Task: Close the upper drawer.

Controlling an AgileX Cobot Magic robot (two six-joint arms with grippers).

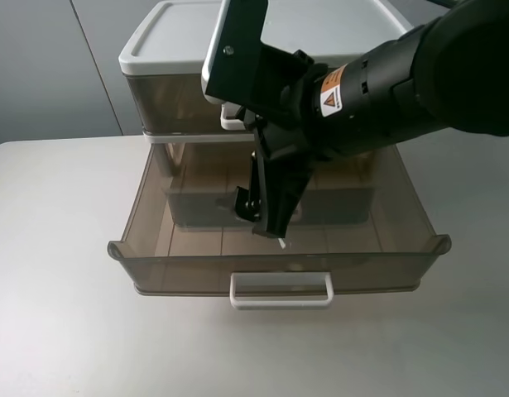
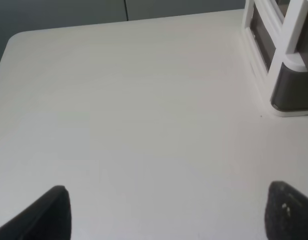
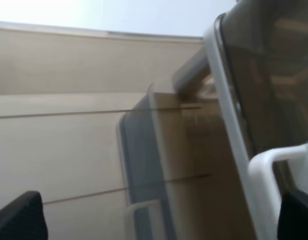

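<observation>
The white-lidded cabinet (image 1: 180, 138) sits at the back of the table (image 1: 64, 331). The upper drawer (image 1: 167, 99) is in the cabinet's top tier, right under the lid (image 1: 175, 37). Its smoky-brown front looks pushed in level with the cabinet's frame, though the right arm (image 1: 403, 78) covers the middle of it, so I can't say it is fully home. Its white handle (image 1: 229, 121) pokes out from the cabinet's front, just showing at the edge of the arm. Beneath it, the lower drawer (image 1: 188, 273) is pulled far out of the cabinet toward the near side of the table, with its loop handle (image 1: 280, 291) on the front wall. The right claw (image 1: 264, 223) hangs in front of the cabinet, below the white handle and over the hollow of the lower drawer, its tips slanting in toward the cabinet. From its wrist camera I can see its fingers (image 3: 21, 222) spread wide and gripping nothing, so it is released. The white handle lies close by one finger there, but I can't tell whether the two touch. The left claw (image 2: 166, 212) is off to one side of the cabinet, above the table top, with only a lower corner of the cabinet showing at the edge of its wrist view. Its fingers (image 2: 48, 215) are likewise wide apart and grasp nothing, well clear of the cabinet.
</observation>
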